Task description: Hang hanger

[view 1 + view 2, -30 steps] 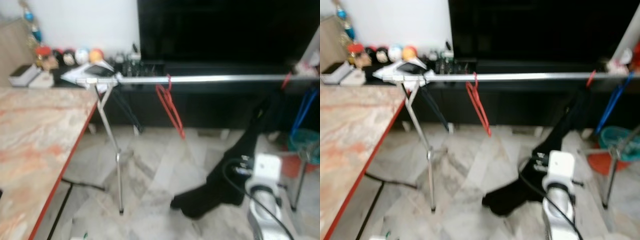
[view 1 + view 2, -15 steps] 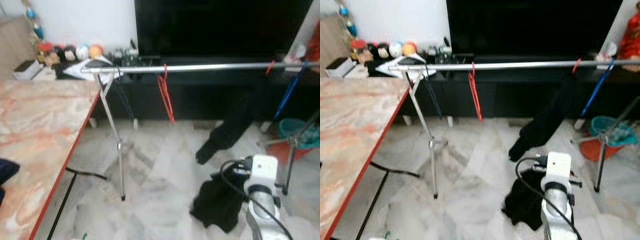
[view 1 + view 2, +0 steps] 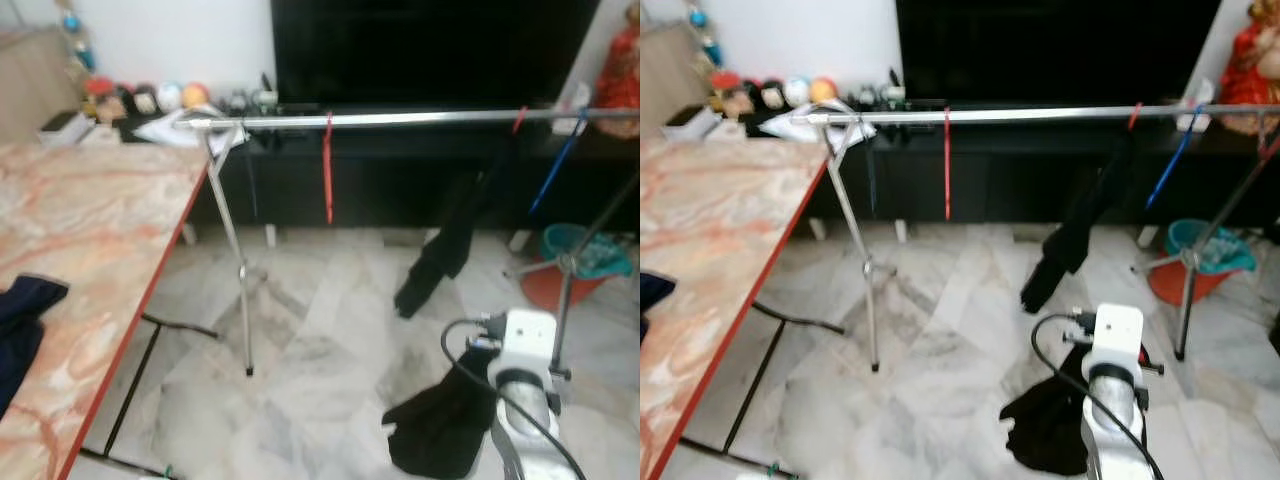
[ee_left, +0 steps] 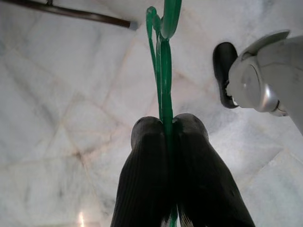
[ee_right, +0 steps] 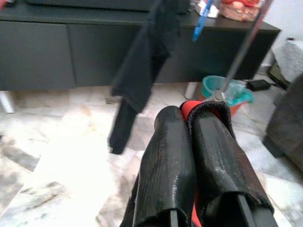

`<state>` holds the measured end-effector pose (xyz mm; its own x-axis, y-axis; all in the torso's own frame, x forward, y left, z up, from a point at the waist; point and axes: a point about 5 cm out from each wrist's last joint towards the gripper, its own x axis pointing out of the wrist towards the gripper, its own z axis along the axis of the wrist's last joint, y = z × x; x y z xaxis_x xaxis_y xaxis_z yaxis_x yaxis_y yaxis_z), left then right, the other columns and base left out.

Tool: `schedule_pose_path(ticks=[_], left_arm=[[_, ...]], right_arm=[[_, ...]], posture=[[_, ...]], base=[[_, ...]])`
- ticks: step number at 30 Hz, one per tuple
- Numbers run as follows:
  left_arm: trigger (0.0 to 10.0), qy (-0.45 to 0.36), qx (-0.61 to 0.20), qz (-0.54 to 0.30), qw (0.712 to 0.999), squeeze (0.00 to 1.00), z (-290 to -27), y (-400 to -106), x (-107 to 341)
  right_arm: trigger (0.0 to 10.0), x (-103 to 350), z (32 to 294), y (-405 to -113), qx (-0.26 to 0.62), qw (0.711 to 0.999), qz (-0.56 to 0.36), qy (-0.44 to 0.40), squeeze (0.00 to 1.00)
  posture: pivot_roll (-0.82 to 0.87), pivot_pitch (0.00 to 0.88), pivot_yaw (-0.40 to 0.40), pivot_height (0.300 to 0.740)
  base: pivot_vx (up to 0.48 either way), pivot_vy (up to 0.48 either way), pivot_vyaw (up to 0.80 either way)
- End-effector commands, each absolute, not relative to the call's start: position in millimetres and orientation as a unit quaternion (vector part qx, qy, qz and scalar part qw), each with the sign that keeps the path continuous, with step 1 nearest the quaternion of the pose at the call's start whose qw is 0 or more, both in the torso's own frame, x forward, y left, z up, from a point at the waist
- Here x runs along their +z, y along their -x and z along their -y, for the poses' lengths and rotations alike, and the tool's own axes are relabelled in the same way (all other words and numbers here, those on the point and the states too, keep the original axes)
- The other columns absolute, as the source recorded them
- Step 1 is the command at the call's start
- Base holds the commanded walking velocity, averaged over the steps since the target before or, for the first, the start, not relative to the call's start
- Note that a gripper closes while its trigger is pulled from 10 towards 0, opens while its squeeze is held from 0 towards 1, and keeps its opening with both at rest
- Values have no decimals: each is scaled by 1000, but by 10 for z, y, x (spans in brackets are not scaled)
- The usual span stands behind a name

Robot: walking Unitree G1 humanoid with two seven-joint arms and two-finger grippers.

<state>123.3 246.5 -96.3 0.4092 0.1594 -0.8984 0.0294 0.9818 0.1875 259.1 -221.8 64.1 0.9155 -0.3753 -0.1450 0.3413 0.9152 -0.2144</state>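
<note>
Green thin hanger [image 4: 164,71] pinched edge-on between left fingers [image 4: 147,179].

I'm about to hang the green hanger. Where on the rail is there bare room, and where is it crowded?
The rail is bare between the red hanger and the hanging black garment. It is crowded at the far right, around the blue hanger. The left pincer holds the green hanger.
</note>
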Motion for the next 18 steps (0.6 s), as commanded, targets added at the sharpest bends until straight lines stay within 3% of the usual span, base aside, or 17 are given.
schedule_pose_path(ticks=[1, 18], left_arm=[[10000, -90, 33, -548, 831, 0, -2451, -1216, -974], [10000, -91, 32, -548, 831, 0, -2454, -1221, -971]], right_arm=[[10000, 714, 2248, -2613, -189, 975, -77, 93, 0], [10000, 727, 2217, -2634, -188, 975, -73, 89, 0]], posture=[[-21, 0, 40, 740], [-26, 0, 50, 740]], base=[[-274, 0, 0], [-274, 0, 0]])
